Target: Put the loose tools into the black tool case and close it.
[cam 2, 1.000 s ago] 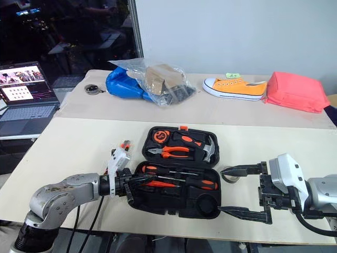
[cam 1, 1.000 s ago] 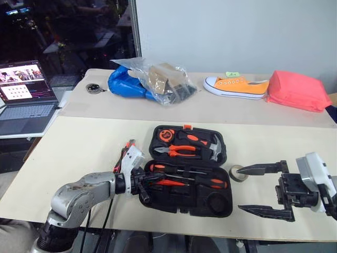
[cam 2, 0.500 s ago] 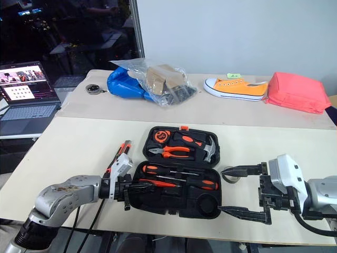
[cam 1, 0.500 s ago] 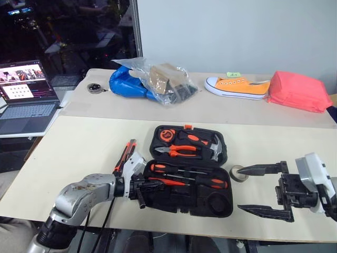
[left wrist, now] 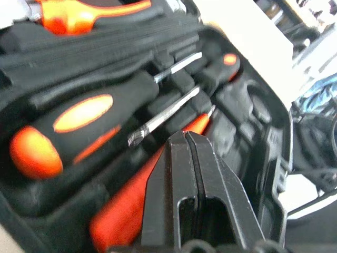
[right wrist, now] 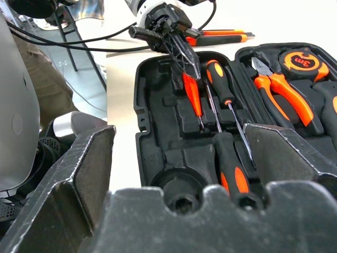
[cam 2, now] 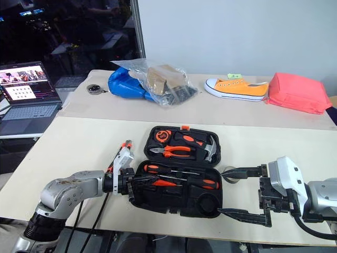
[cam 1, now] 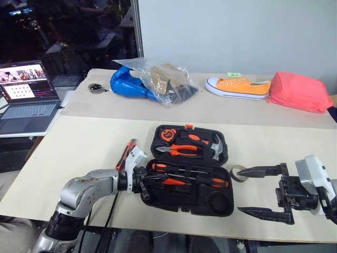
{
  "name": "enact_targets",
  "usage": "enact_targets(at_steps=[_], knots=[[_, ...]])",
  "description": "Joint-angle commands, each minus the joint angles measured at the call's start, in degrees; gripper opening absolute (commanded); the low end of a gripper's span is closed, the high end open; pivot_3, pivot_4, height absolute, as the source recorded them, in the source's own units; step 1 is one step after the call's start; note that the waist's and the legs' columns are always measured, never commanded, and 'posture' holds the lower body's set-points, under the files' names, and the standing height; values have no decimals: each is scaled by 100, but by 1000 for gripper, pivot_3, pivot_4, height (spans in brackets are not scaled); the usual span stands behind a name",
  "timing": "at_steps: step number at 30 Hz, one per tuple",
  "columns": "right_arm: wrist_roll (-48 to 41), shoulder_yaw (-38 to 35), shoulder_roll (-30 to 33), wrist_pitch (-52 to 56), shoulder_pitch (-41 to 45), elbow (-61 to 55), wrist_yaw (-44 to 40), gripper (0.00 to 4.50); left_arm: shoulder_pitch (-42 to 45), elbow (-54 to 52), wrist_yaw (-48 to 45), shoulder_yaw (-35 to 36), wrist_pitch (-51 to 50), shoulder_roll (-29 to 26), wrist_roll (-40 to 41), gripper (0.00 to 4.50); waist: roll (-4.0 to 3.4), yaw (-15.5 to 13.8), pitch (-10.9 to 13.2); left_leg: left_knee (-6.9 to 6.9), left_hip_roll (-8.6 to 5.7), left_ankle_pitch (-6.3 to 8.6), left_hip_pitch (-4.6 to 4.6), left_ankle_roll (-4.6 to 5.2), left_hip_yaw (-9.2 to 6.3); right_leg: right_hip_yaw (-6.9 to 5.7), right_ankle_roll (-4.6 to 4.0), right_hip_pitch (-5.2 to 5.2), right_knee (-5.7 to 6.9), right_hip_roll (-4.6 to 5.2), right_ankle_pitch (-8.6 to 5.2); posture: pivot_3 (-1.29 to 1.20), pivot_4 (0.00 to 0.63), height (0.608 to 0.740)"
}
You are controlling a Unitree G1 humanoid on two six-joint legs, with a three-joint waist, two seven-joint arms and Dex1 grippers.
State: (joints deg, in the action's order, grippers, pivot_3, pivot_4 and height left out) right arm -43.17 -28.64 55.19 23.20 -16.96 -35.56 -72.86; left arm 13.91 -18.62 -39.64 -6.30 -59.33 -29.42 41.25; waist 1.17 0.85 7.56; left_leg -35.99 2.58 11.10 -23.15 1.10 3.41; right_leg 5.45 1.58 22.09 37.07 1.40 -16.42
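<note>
- The left claw (cam 2: 138, 182), pinched shut, has eased slightly further over the red screwdriver (right wrist: 191, 93), pressing it into its slot.
- The right claw (cam 1: 263, 191) waits wide open beside the black case (cam 1: 210, 203).
- The knife (cam 1: 125, 154) lies outside, so packing continues.

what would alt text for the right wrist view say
An open black tool case lies on a pale table, with two orange-and-black screwdrivers and a slim red screwdriver in its slots. The shut left gripper presses down over the red screwdriver's handle. Pliers and a tape measure sit in the other half.
</note>
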Motion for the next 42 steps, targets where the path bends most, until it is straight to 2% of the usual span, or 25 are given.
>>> enact_targets(at_steps=[1,12,16,21,25,30,34,42], knots=[[-101,-184,-16,-57,20,-108,-14,4500,67,150,215,-145,-102,61,-200,49,0,-3,0,0,0,0,0,0,0,0,0,0,0,0,0,0,150,740],[-87,-111,-28,-61,59,-116,19,4500,91,178,226,-440,181,27,-568,49,-4,0,-3,0,-2,0,0,0,0,2,0,0,0,-1,0,0,150,740],[-95,-89,-66,-86,57,-127,42,4500,115,-168,166,356,590,338,-22,49,-2,1,-1,0,0,0,-1,0,1,3,-2,1,1,-1,1,0,150,740],[-86,80,-209,-136,128,-116,94,4500,80,-971,568,1228,384,123,342,49,-4,6,-2,1,3,0,-7,0,-1,-1,-2,5,0,-4,1,0,150,740],[-58,252,-288,-176,292,-33,83,4500,-63,-1352,1326,1776,192,88,266,1023,-2,4,-1,2,2,0,-7,0,0,2,-2,5,-2,0,1,0,150,740],[40,468,-296,-257,583,252,-4,4500,-472,-1836,2709,2215,-587,-7,-349,2869,3,4,2,1,2,0,-4,0,-1,1,-2,3,-1,1,2,0,150,740],[55,623,-264,-319,830,457,-69,4500,-556,-2000,3462,2040,-1353,223,-589,4380,3,-10,2,1,3,0,-1,0,-2,0,-5,2,0,0,4,0,150,740],[105,727,-255,-339,1013,531,-155,4500,-342,-1143,3942,1403,-1397,723,-1280,4445,7,-24,4,3,-5,0,-5,-1,-3,-2,-21,4,-2,1,13,0,150,740]])
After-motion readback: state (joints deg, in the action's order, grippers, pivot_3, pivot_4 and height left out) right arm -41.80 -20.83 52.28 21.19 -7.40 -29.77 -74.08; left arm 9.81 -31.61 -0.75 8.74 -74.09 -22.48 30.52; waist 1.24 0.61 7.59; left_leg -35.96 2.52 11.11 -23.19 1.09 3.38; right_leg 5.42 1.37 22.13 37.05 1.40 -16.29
